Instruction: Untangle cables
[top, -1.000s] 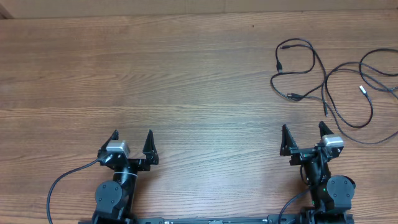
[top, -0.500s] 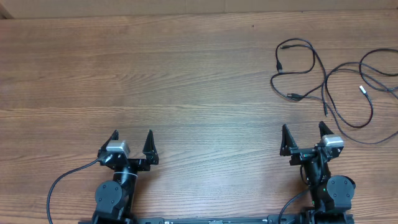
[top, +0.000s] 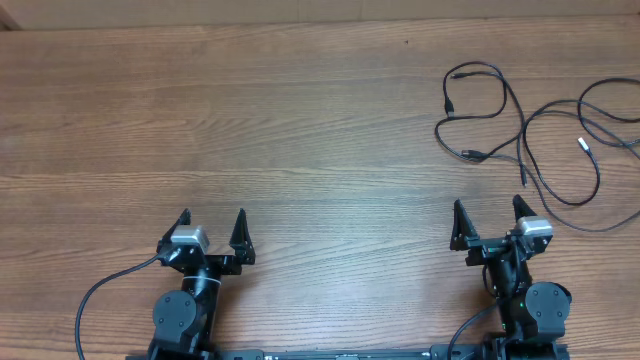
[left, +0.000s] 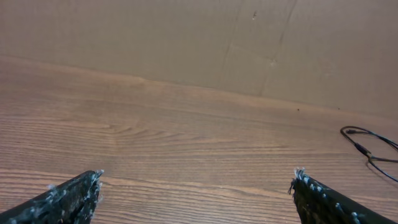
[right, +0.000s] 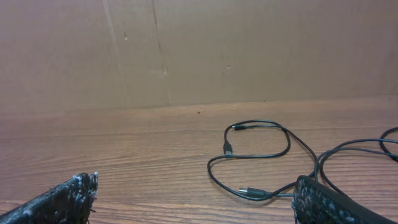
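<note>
The cables (top: 520, 125) are thin black cords lying in loose overlapping loops at the table's far right, with small plug ends, one silver-tipped (top: 583, 144). In the right wrist view the loops (right: 280, 152) lie ahead and to the right, a plug (right: 249, 192) nearest. The left wrist view catches one cable end (left: 367, 149) at its far right edge. My left gripper (top: 212, 226) is open and empty at the near left. My right gripper (top: 486, 216) is open and empty at the near right, short of the cables.
The wooden table (top: 280, 130) spreads in front of both arms. A brown cardboard wall (right: 186, 50) stands along the far edge. A thick black robot wire (top: 100, 295) loops beside the left base.
</note>
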